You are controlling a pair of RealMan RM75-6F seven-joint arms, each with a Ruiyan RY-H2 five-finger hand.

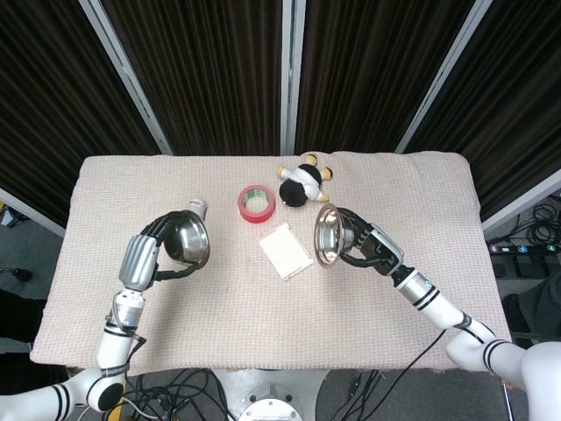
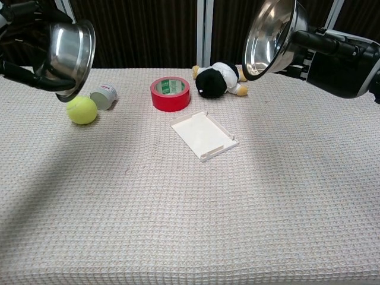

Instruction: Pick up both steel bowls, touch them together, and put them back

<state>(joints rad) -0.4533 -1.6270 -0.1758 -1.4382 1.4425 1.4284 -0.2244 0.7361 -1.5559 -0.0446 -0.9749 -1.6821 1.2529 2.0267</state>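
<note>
My left hand (image 1: 147,255) (image 2: 18,41) grips one steel bowl (image 1: 187,241) (image 2: 68,54) and holds it high above the left side of the table, tipped so its mouth faces right. In my right hand (image 1: 366,248) (image 2: 332,56) is the other steel bowl (image 1: 327,235) (image 2: 267,37), also raised and tilted on edge, its hollow facing left. The two bowls are well apart, with a wide gap between them over the table's middle.
On the beige cloth (image 1: 263,307) lie a white tray (image 1: 286,251) (image 2: 205,135), a red tape roll (image 1: 256,203) (image 2: 170,93), a black-and-white plush toy (image 1: 301,183) (image 2: 219,79), a yellow-green ball (image 2: 81,110) and a small white jar (image 2: 104,97).
</note>
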